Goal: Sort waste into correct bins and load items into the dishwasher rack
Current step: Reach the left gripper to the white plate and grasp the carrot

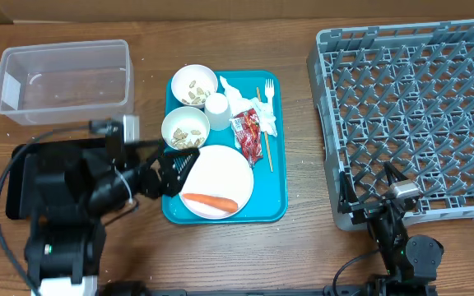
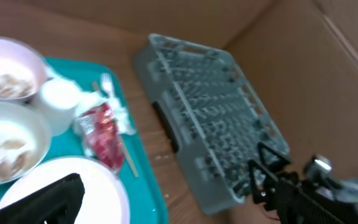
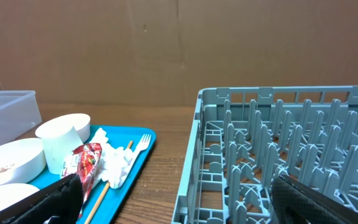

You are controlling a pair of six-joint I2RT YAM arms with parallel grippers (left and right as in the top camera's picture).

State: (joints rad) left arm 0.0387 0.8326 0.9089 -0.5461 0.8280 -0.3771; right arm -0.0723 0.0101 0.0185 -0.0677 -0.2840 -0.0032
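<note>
- The teal tray (image 1: 276, 207), under and ahead of the left claw (image 1: 183, 168), carries the plate (image 1: 220, 168) with a carrot (image 1: 210, 201), two bowls of scraps (image 1: 194, 86), the cup (image 1: 217, 111) and the wrapper (image 1: 248, 131).
- The black tray (image 1: 16, 193) behind that claw is mostly covered by the arm (only an edge shows).
- Both claws gape wide, gripping nothing; the rack (image 1: 418, 107) lies ahead and right of the right claw (image 1: 369, 187).

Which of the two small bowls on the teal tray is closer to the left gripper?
The bowl next to the white plate; the left gripper is just beside it. The other bowl sits farther back.
</note>
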